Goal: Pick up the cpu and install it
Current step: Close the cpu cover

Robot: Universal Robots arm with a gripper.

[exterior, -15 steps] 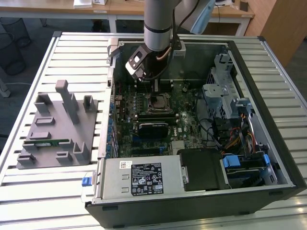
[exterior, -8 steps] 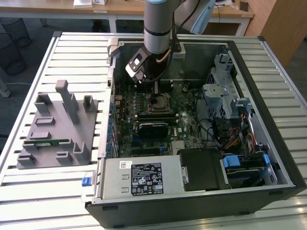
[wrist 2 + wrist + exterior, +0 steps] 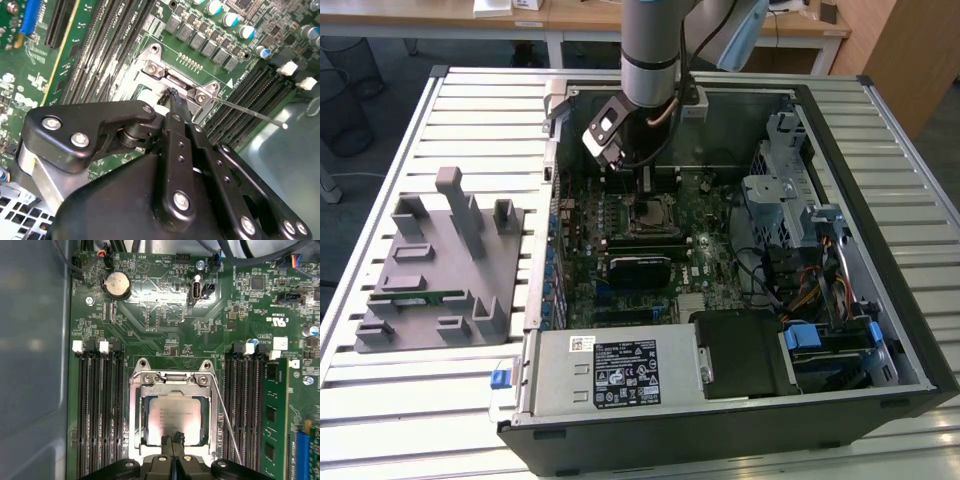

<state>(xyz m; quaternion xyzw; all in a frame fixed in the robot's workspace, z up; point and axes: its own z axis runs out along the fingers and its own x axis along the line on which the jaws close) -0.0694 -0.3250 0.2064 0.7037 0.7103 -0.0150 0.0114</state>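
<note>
Gripper (image 3: 172,97) linkage, black, foreground of the second wrist view; fingertips pressed together beside the socket frame (image 3: 172,80). First wrist view: the closed tips meet one edge of the cpu (image 3: 172,412), which lies in the motherboard (image 3: 150,315) socket. Exterior view: arm (image 3: 650,50) reaching into the computer case (image 3: 910,330); grey tray (image 3: 430,260) at the exterior view's left.

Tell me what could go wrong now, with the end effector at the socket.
1. The end effector has closed tips at the edge of the cpu, which lies inside the socket frame. A downward push might tilt or scratch it.
2. The thin lever wire slants close by, so a sideways move might snag it.
</note>
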